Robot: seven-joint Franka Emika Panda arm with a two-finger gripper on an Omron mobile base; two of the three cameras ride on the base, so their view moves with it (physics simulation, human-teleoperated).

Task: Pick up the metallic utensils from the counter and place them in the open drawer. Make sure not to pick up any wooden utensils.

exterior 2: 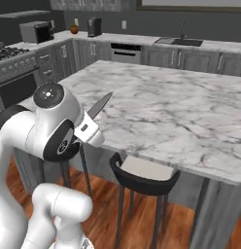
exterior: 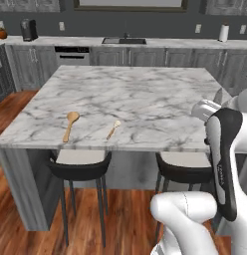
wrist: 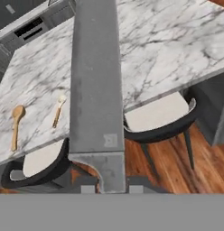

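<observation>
1. Gripper clamped on the knife, held in the air off the near edge of the counter, above the stools.
2. Seen from the right base camera: grey blade jutting up and forward from the hand, over the counter's corner.
3. Seen from the hand camera: flat of the blade running straight up the middle, fingertips nearly hidden at its base.
4. Judged stiff, light and thin; smooth steel likely slippery. Held apparently near the blade's root, so liable to pivot on a fast swing.
5. Best kept clamped firmly and moved gently, edge kept away from the marble.
6. Large wooden spoon and smaller wooden spoon lying apart near the counter's front edge; to be left alone.
7. Open drawer still to be reached.
</observation>
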